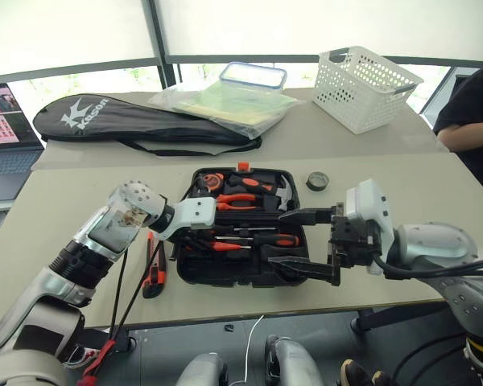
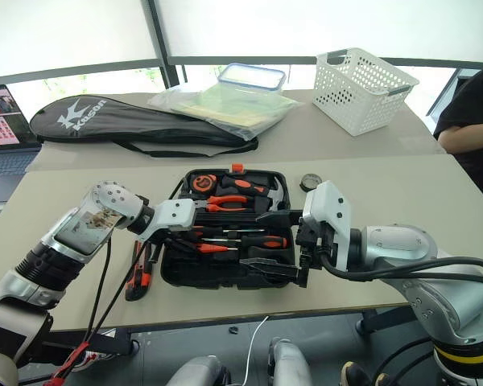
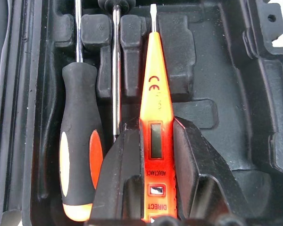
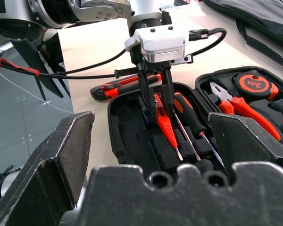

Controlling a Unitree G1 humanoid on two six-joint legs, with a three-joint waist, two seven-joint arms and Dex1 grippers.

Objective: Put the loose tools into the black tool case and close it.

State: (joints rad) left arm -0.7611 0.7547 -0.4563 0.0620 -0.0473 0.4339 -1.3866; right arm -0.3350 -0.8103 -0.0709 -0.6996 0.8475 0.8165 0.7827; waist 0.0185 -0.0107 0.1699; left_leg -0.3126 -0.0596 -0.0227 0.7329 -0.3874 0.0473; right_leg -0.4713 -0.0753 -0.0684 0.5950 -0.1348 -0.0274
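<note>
The black moulded plastic clamshell tool case (image 1: pixel 240 229) lies open on the pale table (image 1: pixel 402 181), stiff and light enough to shut by pressing its lid edge. Over its near half, the left gripper (image 4: pixel 154 96) pinches the slim all-orange tester screwdriver (image 3: pixel 154 117) by its rear body, tip pointing along a slot; the tool looks light, rigid and smooth, so a mid-body pinch suits it best. Two orange-and-black-handled screwdrivers (image 3: pixel 80 155) already lie in the case beside it. The right gripper (image 1: pixel 307 245) hovers at the case's right side, jaws spread wide and empty. The orange-and-black utility knife (image 1: pixel 154 269) waits on the table left of the case, the small black tape roll (image 1: pixel 317 181) beyond its right corner.
</note>
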